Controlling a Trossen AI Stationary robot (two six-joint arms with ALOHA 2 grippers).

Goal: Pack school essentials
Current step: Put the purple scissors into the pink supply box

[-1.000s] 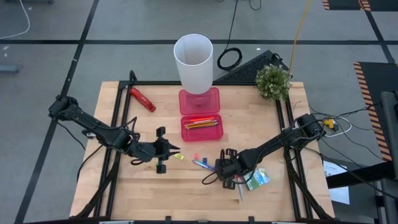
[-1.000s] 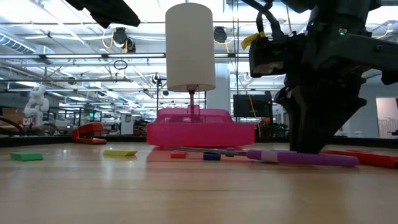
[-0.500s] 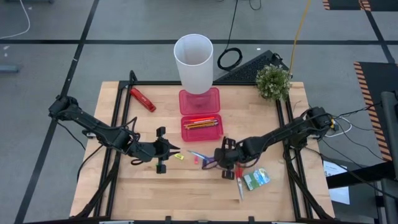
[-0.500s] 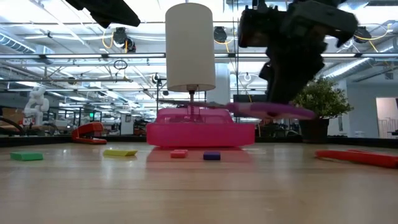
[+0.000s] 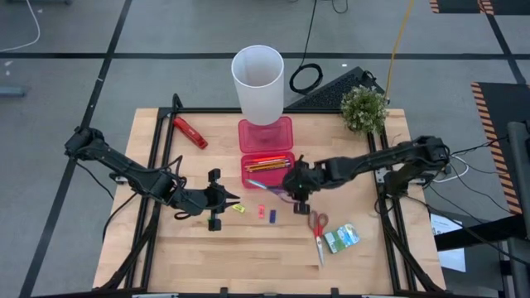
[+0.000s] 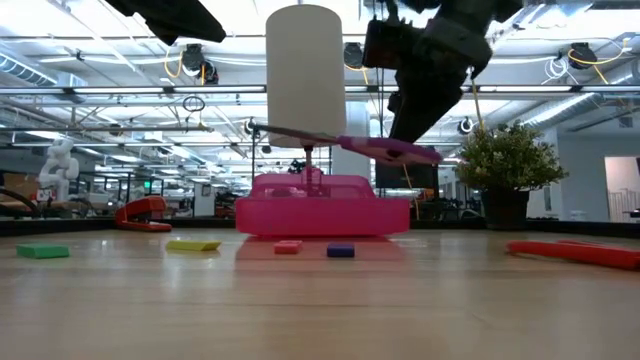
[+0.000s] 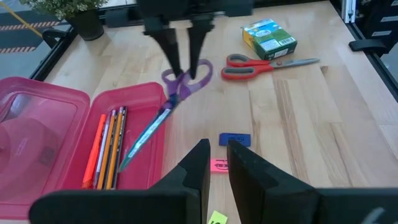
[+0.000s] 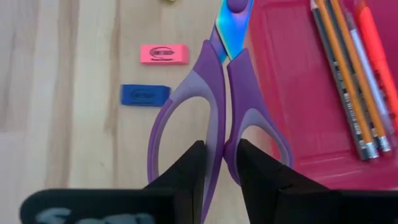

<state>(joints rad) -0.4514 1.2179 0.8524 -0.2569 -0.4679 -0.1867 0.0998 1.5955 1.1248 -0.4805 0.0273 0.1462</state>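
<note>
My right gripper (image 5: 296, 184) is shut on the purple-handled scissors (image 5: 269, 189) and holds them in the air at the near right corner of the open pink case (image 5: 281, 175). Their blades (image 7: 142, 138) reach over the case's edge. Several pencils (image 8: 348, 81) lie inside the case. Yellow (image 5: 238, 208), pink (image 5: 261, 210) and blue (image 5: 272, 215) erasers lie flat on the table in front of the case. Red-handled scissors (image 5: 318, 232) and a green-white packet (image 5: 342, 238) lie to the near right. My left gripper (image 5: 232, 199) waits beside the yellow eraser, with a narrow gap between its fingers and nothing in it. My right gripper pinches the purple scissors' handle between its two fingers, at the inner bars (image 8: 217, 134) where the two finger loops meet. The fingers (image 8: 193, 163) come from above and lie in line with the scissors. The shut scissors hang clear of the table, nearly level, with the blades pointing toward the table's left edge (image 6: 270, 130).
A lamp with a tall white shade (image 5: 257, 79) stands by the case's opened lid (image 5: 277, 132) at the far middle. A red-and-black tool (image 5: 189, 131) lies at the far left and a potted plant (image 5: 363, 108) stands at the far right. Bare wood lies along the near edge (image 5: 248, 257).
My right gripper has lifted the purple scissors off the table and carried them toward the far edge, to the pink case. The scissors, flat on the wood a second ago, now hang clear with their blades over the case's edge.
</note>
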